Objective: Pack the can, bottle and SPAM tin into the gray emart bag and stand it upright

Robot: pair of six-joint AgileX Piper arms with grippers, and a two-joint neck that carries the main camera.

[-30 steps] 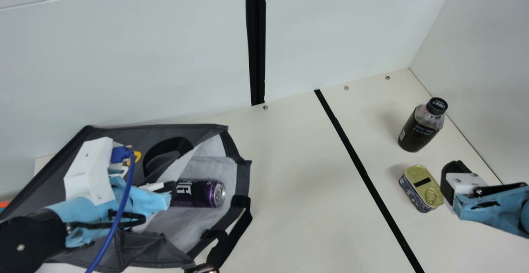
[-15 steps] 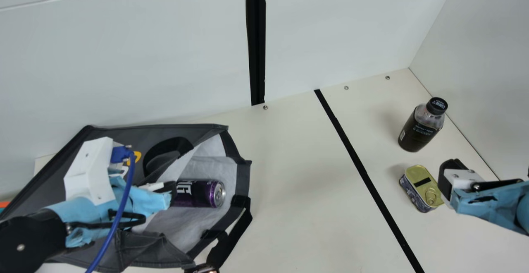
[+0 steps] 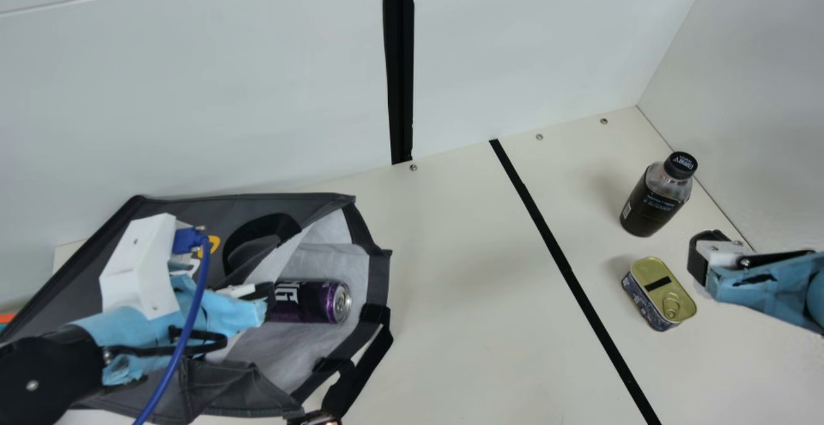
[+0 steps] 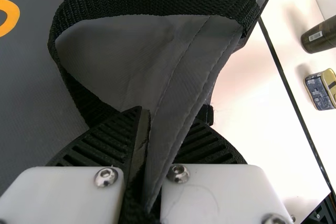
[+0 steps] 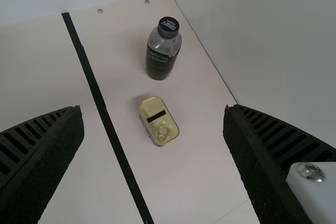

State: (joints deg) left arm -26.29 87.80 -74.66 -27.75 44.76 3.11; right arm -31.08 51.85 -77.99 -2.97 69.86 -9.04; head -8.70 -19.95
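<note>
- My left gripper (image 4: 157, 135) has its fingers pinching a fold of the gray emart bag (image 3: 378, 283). I'd leave that pinch alone, since tugging it could close the mouth, which opens toward 3 o'clock in the main view.
- The can (image 3: 309, 301) is inside on its side, end facing 3 o'clock. I'd set the next item beside it, not ram it. Watch the loose black strap (image 3: 351, 380) at the can's 5 o'clock, it could snag an incoming load.
- Next grab looks like the bottle. The SPAM tin (image 3: 659, 293) is across the black line (image 3: 566, 270) on the table, ring-pull lid up. For the tin, I'd line up across its narrow sides, get low, then squeeze. It's shallow, so a high pinch would probably slip.
- The bottle (image 3: 653, 203) stands upright at the tin's 12 o'clock, close enough that I'd swing in without sweeping the tin. Tall thing, likely tips if nudged.
- Right gripper (image 3: 698, 257) is at the tin's 2 o'clock, fingers spread wide with nothing between them. Looks like roomy clearance for either item, but the side wall (image 3: 740, 154) past the bottle limits my elbow room, so I'd come down steeply.
</note>
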